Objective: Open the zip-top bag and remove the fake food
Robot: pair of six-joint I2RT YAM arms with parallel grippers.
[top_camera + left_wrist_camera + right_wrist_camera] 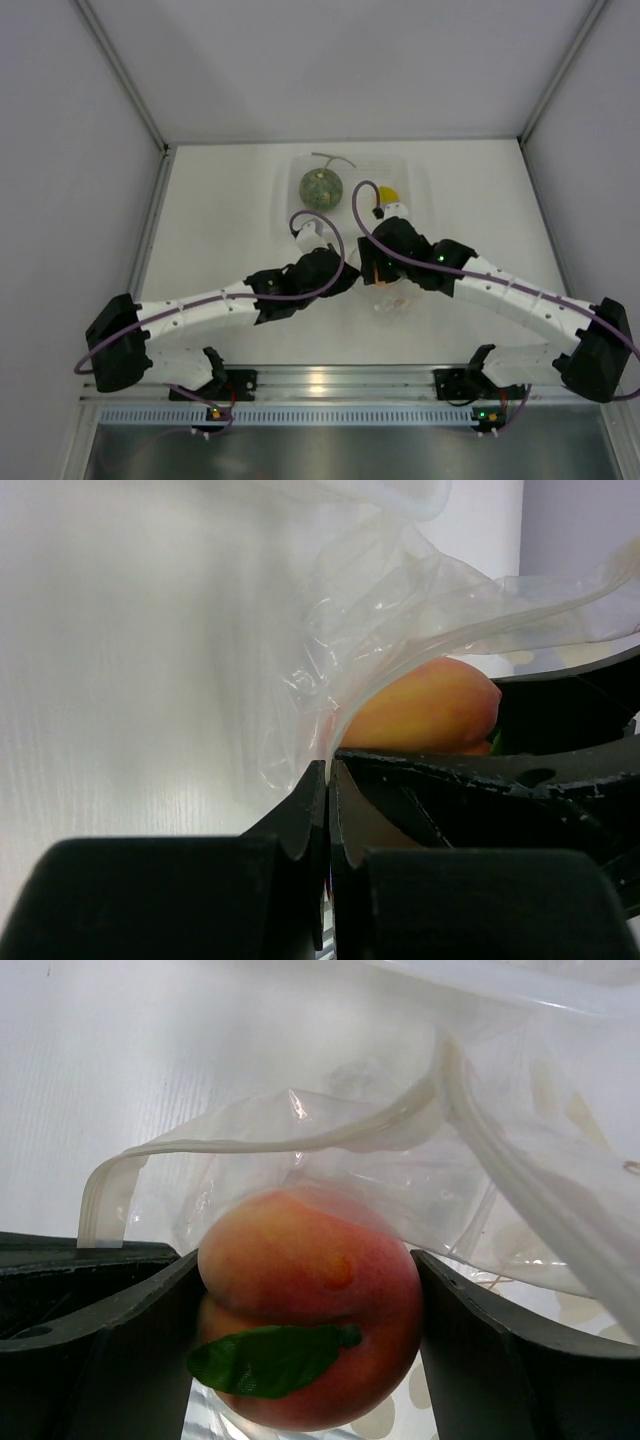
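Right gripper, jaws wide, clasps the orange-red fruit on both sides at the mouth of the zip-top bag near the centre of the table. Left gripper, fully closed, pinches the bag's edge. Green melon and yellow fruit lie beyond. Risk: film clinging to the fruit could drag along, tugging the bag from the pinch.

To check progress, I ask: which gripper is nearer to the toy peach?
Right. The right gripper has the toy peach between its fingers, touching both sides. The left gripper pinches the edge of the zip-top bag, just beside the peach.
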